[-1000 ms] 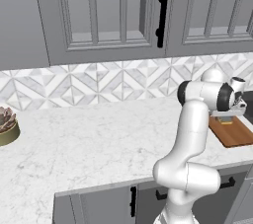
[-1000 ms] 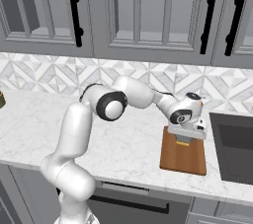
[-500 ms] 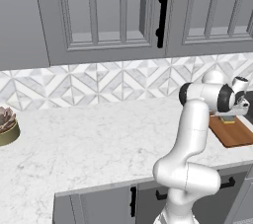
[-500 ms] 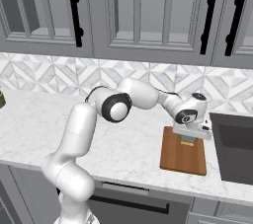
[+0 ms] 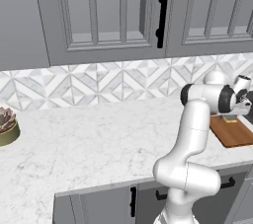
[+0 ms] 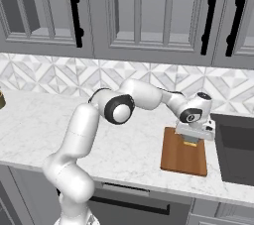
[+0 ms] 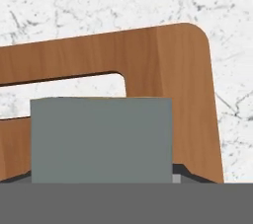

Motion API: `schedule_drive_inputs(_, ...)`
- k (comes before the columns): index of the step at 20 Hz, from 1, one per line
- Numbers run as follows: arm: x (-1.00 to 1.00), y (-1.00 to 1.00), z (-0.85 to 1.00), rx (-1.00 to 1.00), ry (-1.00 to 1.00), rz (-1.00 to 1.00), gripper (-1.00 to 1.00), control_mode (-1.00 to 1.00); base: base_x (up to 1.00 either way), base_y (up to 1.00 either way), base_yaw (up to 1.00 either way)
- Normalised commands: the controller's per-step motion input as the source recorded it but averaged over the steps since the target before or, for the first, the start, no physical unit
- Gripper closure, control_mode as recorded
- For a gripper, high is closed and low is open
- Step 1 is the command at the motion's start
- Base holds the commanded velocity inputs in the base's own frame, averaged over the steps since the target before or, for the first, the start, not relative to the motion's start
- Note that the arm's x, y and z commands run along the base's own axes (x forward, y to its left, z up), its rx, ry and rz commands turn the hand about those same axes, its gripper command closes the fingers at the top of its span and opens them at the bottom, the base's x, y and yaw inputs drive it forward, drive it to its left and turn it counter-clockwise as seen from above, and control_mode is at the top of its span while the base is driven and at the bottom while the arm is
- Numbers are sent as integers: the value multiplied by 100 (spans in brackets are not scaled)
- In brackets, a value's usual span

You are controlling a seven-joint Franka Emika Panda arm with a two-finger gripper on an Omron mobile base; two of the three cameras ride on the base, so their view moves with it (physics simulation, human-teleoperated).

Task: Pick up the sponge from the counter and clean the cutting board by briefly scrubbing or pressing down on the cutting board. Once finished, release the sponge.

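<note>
— Sponge [image 7: 101, 139], where is it?
— Clamped in my fingers [image 6: 190, 141], over the cutting board's [image 6: 181, 159] far end on the table [image 6: 39, 120]; I've carried it rightward there. Pressing down comes next, I judge.

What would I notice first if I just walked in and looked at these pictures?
Probably the big white robot arm bending across the white counter to a reddish-brown cutting board on the right. Its gripper holds a small sponge right over the board; the sponge's grey top looms large in the hand view. Far off on the left sits a small potted plant.
</note>
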Motion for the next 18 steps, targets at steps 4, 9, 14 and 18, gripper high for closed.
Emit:
schedule_drive_inputs(4, -53, -9, -37, 0, 0, 0, 100, -100, 0, 0, 0)
schedule_drive_inputs(9, -62, 0, -76, 0, 0, 0, 100, -100, 0, 0, 0)
schedule_drive_inputs(14, -43, 0, -94, 0, 0, 0, 100, -100, 0, 0, 0)
schedule_drive_inputs(18, -66, -5, -19, 0, 0, 0, 100, -100, 0, 0, 0)
